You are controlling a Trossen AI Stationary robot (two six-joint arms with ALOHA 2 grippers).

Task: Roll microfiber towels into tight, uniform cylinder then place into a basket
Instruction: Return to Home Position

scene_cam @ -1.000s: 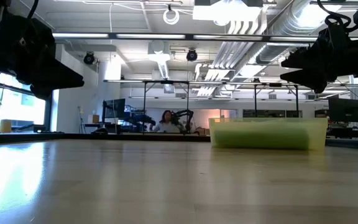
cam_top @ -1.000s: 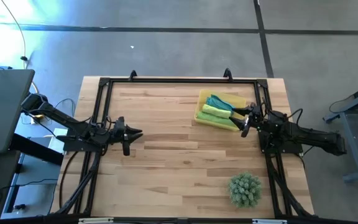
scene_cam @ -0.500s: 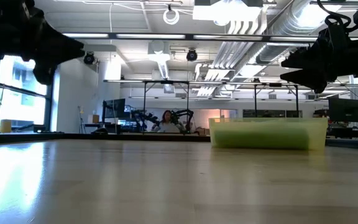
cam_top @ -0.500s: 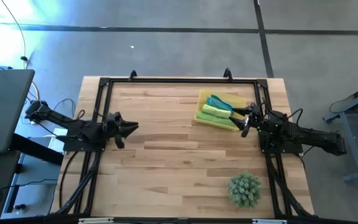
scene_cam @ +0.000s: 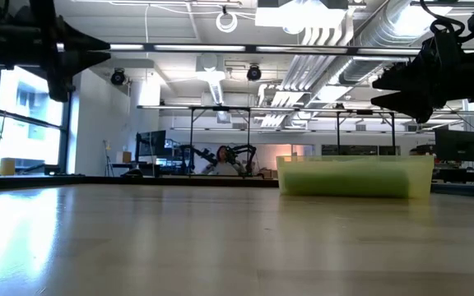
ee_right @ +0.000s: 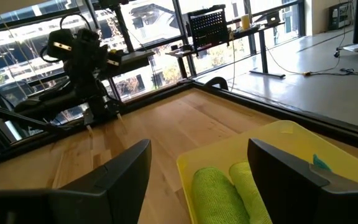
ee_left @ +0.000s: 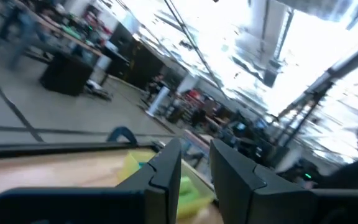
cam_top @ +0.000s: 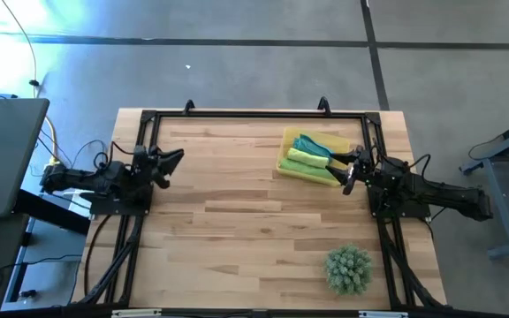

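Yellow plastic marks the basket (cam_top: 282,164), a shallow tray lying on the wooden bench (cam_top: 237,221) in its right half, set slightly askew to the bench edges. All three microfiber towels lie inside it, side by side. The teal towel (cam_top: 307,143) is the uppermost in the high view. Below it comes one lime-green roll (cam_top: 300,156), and a second lime-green roll (cam_top: 313,170) lies touching that one. In the right wrist view both green ones read as neat cylinders pressed together, while only a corner of the teal shows.

The right tool (cam_top: 346,172) hangs over the basket's end nearest the right arm, above the rolls. Its fingers (ee_right: 114,180) stand wide apart and grip nothing.

The left tool (cam_top: 171,162) is over the bench's left edge, well apart from the basket, lifted high and pitched upward. Its fingers (ee_left: 163,168) are parted by only a narrow gap, with nothing between them.

A spiky green ball-shaped plant (cam_top: 348,269) stands near the bench's lower right corner in the high view, well apart from the basket. In the low view the basket's translucent wall lets the green show through, and a person (scene_cam: 220,159) sits far off in the room behind.
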